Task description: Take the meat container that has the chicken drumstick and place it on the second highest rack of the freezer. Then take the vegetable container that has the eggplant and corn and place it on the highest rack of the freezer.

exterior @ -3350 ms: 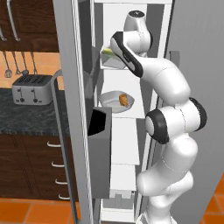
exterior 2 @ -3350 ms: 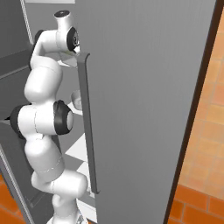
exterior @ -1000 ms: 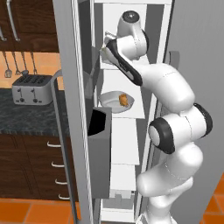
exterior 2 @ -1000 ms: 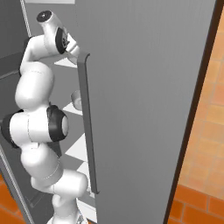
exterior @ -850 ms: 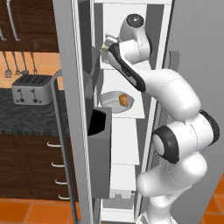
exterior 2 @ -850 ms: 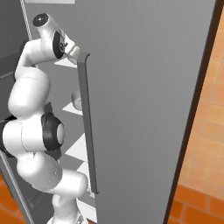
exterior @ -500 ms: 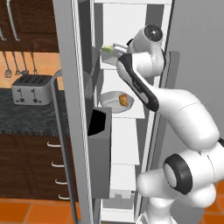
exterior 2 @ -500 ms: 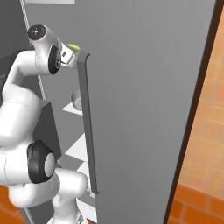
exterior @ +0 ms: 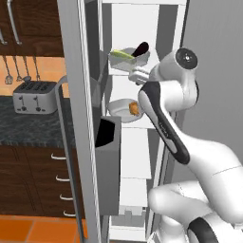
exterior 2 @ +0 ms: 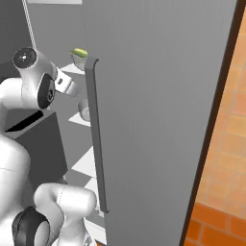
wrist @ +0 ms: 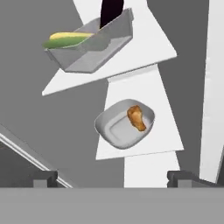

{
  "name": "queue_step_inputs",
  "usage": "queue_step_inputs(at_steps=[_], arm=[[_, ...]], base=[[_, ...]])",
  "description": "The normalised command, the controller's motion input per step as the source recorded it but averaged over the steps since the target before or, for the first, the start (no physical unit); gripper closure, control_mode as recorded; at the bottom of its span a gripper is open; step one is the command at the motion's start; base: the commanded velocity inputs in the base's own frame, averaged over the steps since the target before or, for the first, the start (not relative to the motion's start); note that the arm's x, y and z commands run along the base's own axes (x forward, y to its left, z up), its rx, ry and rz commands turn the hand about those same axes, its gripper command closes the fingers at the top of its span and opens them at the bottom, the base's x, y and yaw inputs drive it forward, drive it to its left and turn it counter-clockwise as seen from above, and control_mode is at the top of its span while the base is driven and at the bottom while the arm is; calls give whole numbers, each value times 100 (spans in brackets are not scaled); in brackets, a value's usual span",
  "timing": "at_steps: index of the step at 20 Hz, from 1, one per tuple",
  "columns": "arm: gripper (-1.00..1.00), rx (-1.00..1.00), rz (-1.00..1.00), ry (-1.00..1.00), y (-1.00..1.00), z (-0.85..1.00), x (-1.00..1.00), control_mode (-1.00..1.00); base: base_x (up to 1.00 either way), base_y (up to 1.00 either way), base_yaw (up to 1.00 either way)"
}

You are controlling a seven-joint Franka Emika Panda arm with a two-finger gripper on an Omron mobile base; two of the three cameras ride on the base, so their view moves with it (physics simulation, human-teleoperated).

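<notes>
Since a second ago the arm has drawn back from the top rack. From the left base view, the vegetable container sits on the highest rack, the meat container on the rack below. From the right, the gripper points at the shelves. The hand view shows the fingers spread wide, empty.

A silver toaster stands on a dark speckled counter, against an orange tiled wall. Above it, metal utensils hang in a row beneath dark wood upper cabinets. Below the counter sit dark wood drawers with silver handles. The floor is orange-brown tile, seen also in the right base view beside the grey door.
</notes>
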Motion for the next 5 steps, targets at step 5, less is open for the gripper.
queue_step_inputs(at_steps=[5], arm=[[-100,-3,0,19,-2,-84,-100,-100]], base=[[0,0,0]])
